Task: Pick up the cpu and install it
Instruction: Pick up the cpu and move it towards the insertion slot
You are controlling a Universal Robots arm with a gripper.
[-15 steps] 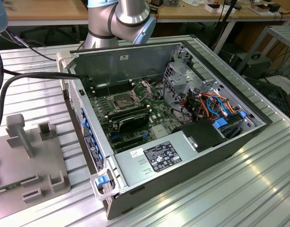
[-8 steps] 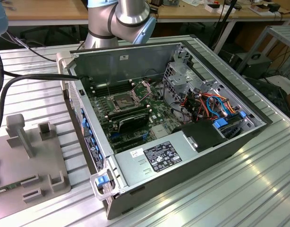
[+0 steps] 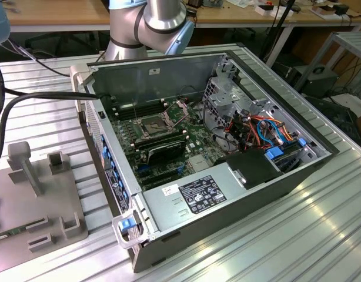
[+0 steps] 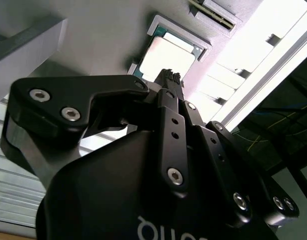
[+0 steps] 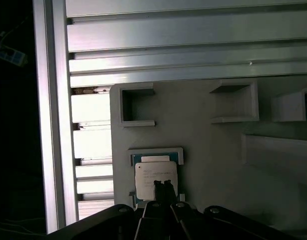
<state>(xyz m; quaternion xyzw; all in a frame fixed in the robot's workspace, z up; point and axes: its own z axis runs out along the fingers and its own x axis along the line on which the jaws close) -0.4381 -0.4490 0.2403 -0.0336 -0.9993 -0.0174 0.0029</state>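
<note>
The cpu [image 5: 154,172] is a small square chip with a pale metallic top. It lies flat in a shallow corner-framed pocket of a grey fixture plate [image 5: 213,145]. In both wrist views my gripper [image 5: 164,186] hangs just over the chip's near edge, its two thin black fingertips pressed together with nothing between them. The cpu [image 4: 168,52] also sits just beyond the gripper [image 4: 169,76] in the second wrist view. In the exterior view, the motherboard socket [image 3: 152,124] stands with its metal frame raised inside the open computer case [image 3: 227,194].
The fixture plate [image 3: 45,200] lies at the exterior view's left and carries raised blocks and empty pockets [image 5: 136,105]. The ribbed aluminium table [image 5: 168,45] ends at an edge rail [image 5: 51,125] close to the chip. Black cables [image 3: 27,100] cross the table. Memory sticks [image 3: 163,143] lie beside the socket.
</note>
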